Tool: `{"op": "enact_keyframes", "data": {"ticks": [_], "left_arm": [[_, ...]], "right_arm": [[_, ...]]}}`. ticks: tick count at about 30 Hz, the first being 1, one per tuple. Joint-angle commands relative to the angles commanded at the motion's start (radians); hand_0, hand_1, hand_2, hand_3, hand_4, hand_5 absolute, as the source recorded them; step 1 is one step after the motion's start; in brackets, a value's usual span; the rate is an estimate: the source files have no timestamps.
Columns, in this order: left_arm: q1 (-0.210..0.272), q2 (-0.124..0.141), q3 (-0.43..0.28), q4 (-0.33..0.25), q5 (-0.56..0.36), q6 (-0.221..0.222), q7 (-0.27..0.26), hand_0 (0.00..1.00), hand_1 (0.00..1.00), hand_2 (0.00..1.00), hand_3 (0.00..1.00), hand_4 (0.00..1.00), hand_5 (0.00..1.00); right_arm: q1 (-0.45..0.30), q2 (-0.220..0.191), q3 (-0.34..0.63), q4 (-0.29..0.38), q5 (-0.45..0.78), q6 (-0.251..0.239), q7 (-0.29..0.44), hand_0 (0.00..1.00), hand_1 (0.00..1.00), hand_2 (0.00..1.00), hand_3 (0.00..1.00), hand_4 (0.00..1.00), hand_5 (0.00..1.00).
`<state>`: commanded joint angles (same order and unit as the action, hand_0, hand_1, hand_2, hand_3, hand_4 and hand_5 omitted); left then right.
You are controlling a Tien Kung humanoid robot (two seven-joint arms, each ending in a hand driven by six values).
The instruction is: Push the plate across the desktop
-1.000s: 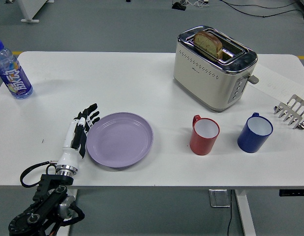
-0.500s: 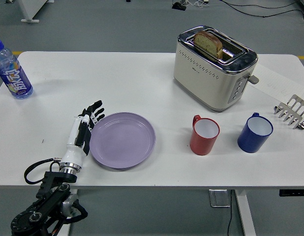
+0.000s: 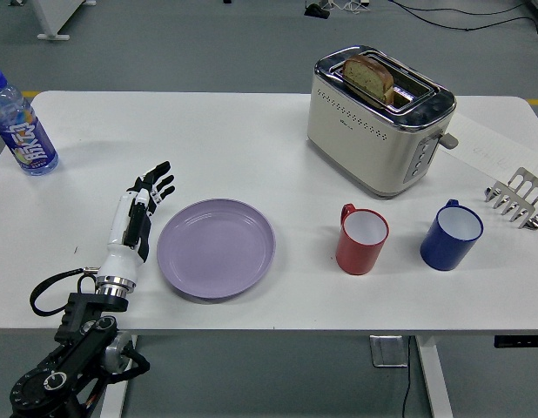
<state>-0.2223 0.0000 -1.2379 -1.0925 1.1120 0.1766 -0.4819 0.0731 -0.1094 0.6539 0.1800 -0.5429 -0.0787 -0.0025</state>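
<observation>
A lilac plate (image 3: 216, 247) lies flat on the white table (image 3: 252, 139), left of centre and near the front edge. My left hand (image 3: 138, 214) is just to the left of the plate, fingers stretched out and pointing away from me, holding nothing. A narrow strip of table shows between the hand and the plate's left rim. The right arm is out of sight.
A red mug (image 3: 362, 239) and a blue mug (image 3: 451, 234) stand to the right of the plate. Behind them is a cream toaster (image 3: 379, 119) with bread in it. A water bottle (image 3: 21, 125) stands at the far left, a metal rack (image 3: 518, 198) at the right edge.
The plate slid slightly to the right under the hand's push. My left hand then drew back to the left and off the plate's rim.
</observation>
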Motion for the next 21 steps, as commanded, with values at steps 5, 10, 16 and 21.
{"op": "enact_keyframes", "data": {"ticks": [5, 10, 16, 21], "left_arm": [[-0.01, 0.026, -0.085, -0.035, 0.024, -0.027, 0.05, 0.727, 0.782, 0.813, 0.736, 0.496, 0.998], [-0.026, 0.083, -0.155, -0.051, 0.005, -0.075, 0.114, 0.697, 0.761, 0.779, 0.716, 0.501, 0.998], [-0.038, 0.176, -0.269, -0.038, -0.012, -0.198, 0.223, 0.683, 0.754, 0.759, 0.708, 0.508, 0.998], [-0.04, 0.231, -0.345, -0.032, -0.045, -0.279, 0.288, 0.677, 0.754, 0.757, 0.709, 0.512, 0.998]], "right_arm": [[-0.002, 0.001, 0.002, 0.0, 0.002, -0.001, 0.0, 0.68, 0.677, 0.756, 0.704, 0.323, 0.313], [-0.005, 0.001, 0.006, 0.0, -0.001, -0.001, 0.0, 0.678, 0.677, 0.755, 0.703, 0.323, 0.313], [-0.009, 0.003, 0.011, 0.0, -0.002, -0.003, -0.001, 0.675, 0.677, 0.756, 0.703, 0.322, 0.314], [-0.012, 0.004, 0.014, 0.0, -0.001, -0.003, -0.001, 0.676, 0.676, 0.755, 0.703, 0.323, 0.315]]}}
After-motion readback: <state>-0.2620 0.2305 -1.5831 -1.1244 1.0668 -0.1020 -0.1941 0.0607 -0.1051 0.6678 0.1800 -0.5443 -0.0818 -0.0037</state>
